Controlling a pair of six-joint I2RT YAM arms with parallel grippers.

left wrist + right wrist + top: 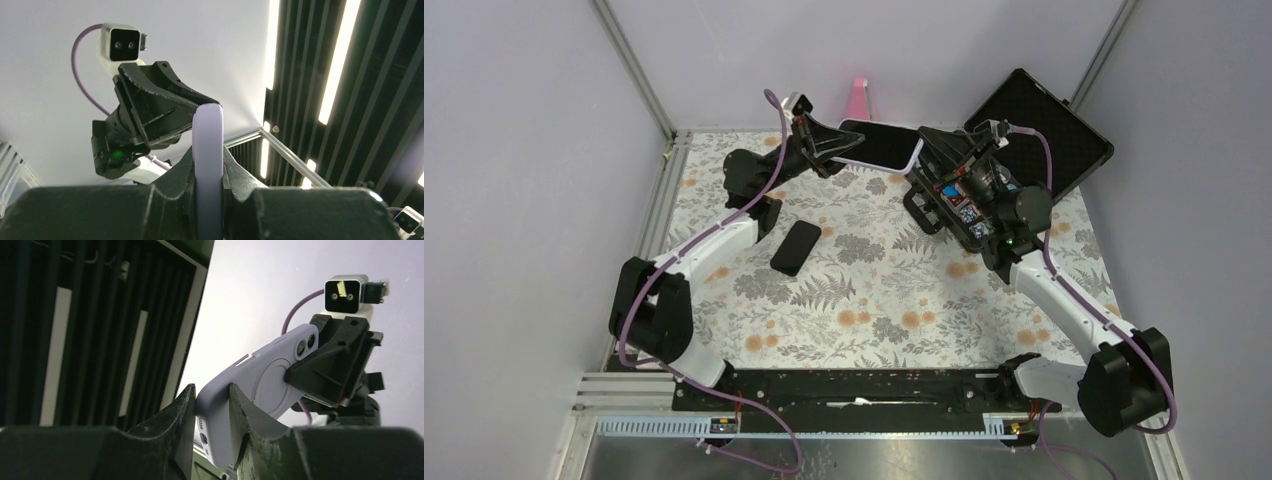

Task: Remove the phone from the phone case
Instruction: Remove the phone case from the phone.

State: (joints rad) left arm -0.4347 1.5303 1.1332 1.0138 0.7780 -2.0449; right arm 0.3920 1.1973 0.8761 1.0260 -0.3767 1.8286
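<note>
Above the far end of the counter (864, 300): lavender phone case (260, 390), phone (880, 143) seated inside, screen up. Clamped on opposite ends: left hand (827, 150), right hand (932, 150). Likely hazard: drop onto counter if either pinch slips during prying; bending of phone from opposed twisting.

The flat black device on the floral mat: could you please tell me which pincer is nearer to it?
Left. The left pincer is beyond the flat black device, holding the cased phone; the right pincer grips its other end, farther right.
</note>
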